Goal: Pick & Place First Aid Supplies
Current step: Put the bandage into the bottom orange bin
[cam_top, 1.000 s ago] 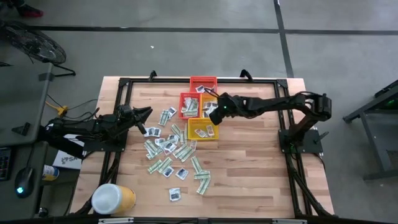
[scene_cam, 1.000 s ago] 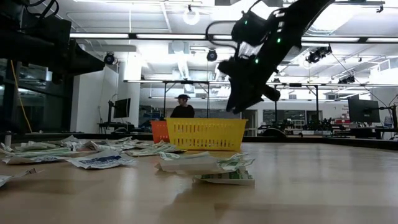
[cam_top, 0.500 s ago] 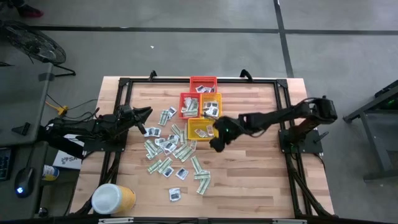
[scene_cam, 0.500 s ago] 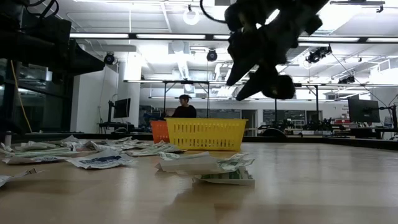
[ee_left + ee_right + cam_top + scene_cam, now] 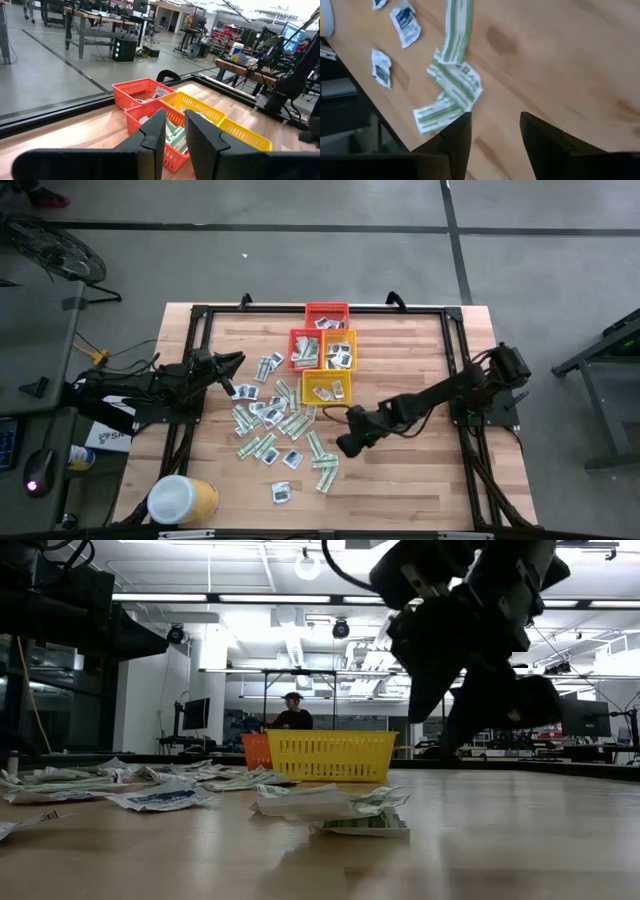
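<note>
- Step in hand, as we judge it: the approach to a fresh pick. The right gripper (image 5: pixel 345 445) hangs over bare table (image 5: pixel 420 480), beside the near end of the scatter, with nothing in it.
- Right jaws: in the right wrist view the two dark fingers (image 5: pixel 457 132) stand apart with only wood showing between them — open and empty.
- The first aid supplies (image 5: pixel 270 420) lie loose on the table in a band running from beside the yellow basket (image 5: pixel 325 388) toward the front edge; more packets already sit in the red basket (image 5: pixel 304 350) and the orange basket (image 5: pixel 339 350), and the yellow basket holds at least one.
- Nearest candidates: a small cluster of green-and-white strips (image 5: pixel 452 87), overlapping one another, with one longer strip (image 5: pixel 459 27) leading away from it. In the high view the same cluster (image 5: pixel 325 470) sits just beside the gripper, toward the left arm's side and slightly nearer the front edge.
- Relation to the jaws: the cluster lies ahead of the fingertips and off the gap between them, apart from both fingers; it is not yet bracketed.
- Next move calls for shifting over the cluster, lining the gap across one strip's narrow width, then descending. The overlap risks lifting two strips at once.
- Left gripper (image 5: pixel 236 361) waits near the far left of the scatter; its jaws show a narrow gap in the left wrist view (image 5: pixel 172 137) and hold nothing.
</note>
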{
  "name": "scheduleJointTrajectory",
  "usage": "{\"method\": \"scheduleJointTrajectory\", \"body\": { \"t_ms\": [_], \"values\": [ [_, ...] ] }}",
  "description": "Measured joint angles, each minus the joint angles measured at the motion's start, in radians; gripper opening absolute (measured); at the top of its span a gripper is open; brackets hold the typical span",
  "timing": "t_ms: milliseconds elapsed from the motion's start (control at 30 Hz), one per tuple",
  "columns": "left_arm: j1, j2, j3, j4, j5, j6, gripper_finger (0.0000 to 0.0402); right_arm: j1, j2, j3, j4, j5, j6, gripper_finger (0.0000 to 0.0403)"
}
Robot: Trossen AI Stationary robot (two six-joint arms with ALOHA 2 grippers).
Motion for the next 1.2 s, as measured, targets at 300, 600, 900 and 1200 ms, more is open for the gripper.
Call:
{"method": "scheduleJointTrajectory", "body": {
  "t_ms": [300,600,900,1200],
  "values": [
    [0.0,0.0,0.0,0.0,0.0,0.0,0.0073,0.023,0.127,0.0,0.236,-0.011,0.058,0.0163],
    [0.0,0.0,0.0,0.0,0.0,0.0,0.0073,0.031,0.18,0.0,0.294,-0.034,0.069,0.0158],
    [0.0,0.0,0.0,0.0,0.0,0.0,0.0073,0.029,0.194,0.001,0.302,-0.026,0.063,0.0113],
    [0.0,0.0,0.0,0.0,0.0,0.0,0.0073,0.023,0.196,0.001,0.297,-0.008,0.062,0.0017]
  ]
}}
